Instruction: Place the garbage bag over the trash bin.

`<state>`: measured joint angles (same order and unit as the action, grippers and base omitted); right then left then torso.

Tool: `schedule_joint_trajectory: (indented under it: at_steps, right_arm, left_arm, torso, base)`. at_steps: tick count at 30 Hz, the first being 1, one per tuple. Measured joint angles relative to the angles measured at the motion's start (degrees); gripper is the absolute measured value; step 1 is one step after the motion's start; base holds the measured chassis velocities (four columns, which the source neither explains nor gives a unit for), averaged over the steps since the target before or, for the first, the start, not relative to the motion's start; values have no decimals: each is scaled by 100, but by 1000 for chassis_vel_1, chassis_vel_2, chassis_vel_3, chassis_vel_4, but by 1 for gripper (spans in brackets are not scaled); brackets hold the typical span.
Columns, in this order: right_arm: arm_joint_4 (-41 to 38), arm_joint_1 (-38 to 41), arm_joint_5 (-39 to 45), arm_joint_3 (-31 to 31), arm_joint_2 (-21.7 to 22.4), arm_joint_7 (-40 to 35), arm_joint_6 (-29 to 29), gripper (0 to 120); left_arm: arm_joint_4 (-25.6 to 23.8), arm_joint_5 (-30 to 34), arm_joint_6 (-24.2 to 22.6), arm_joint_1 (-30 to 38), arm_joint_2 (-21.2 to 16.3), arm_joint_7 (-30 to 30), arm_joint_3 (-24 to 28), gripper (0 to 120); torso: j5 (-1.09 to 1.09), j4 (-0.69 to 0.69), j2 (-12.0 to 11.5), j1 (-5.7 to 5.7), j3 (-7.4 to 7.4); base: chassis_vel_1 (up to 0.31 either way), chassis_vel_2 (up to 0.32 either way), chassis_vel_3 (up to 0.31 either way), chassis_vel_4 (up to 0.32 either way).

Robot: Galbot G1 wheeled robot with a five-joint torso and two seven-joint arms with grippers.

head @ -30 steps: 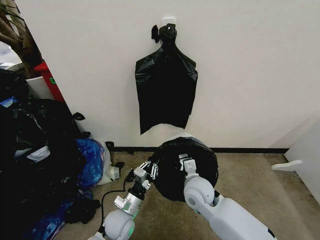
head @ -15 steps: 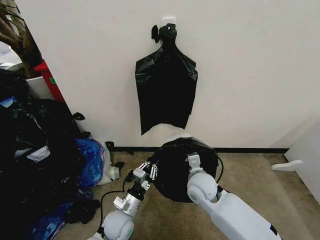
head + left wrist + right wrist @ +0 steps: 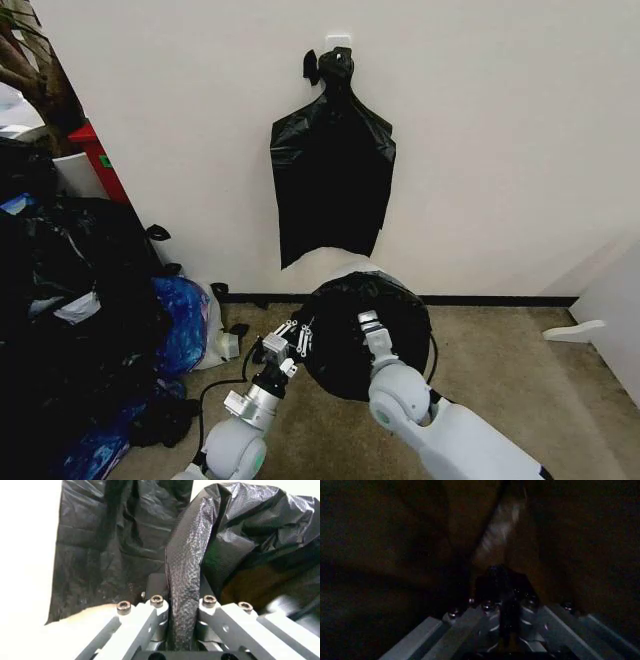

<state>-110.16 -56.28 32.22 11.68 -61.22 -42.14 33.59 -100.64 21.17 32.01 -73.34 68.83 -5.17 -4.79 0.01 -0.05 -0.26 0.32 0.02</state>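
Now only the left end effector pinches the garbage bag (image 3: 345, 335) edge.

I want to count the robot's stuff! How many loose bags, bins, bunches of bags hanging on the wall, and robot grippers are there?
Loose crinkly black plastic garbage bag: 1
Round cream-white plastic trash bin: 1
Flat black bags bunched on the wall hook: 1
Grippers, left gripper and right gripper: 2
Total: 5
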Motion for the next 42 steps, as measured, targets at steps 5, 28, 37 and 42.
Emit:
schedule_joint_trajectory:
  at_steps: [5, 28, 37, 42]
  right_arm:
    - [-653, -515, -686, -104, 176, 999, -1500, 18]
    - [-409, -2467, -5552, -1317, -1308, 1440, -6114, 98]
    - [176, -2610, -5462, -1363, -1655, 451, -5913, 100]
    - [648, -2554, -5186, -1315, -1712, 507, -6174, 100]
  left_arm:
    - [113, 173, -119, 171, 33, 69, -1, 4]
    - [-718, 3480, -3307, 295, 340, 2470, -441, 4]
    - [-1213, 5384, -4535, 350, 592, 3652, -1586, 4]
    - [-1335, 5846, -4796, 304, 605, 3958, -1835, 4]
  torso:
    - [0, 2, 0, -1, 0]
    - [-1, -1, 0, 0, 0]
    - [-1, 2, 0, 0, 0]
    - [-10, 3, 0, 0, 0]
  base:
    - [0, 0, 0, 0]
    - [0, 0, 0, 0]
    - [0, 0, 0, 0]
    - [0, 0, 0, 0]
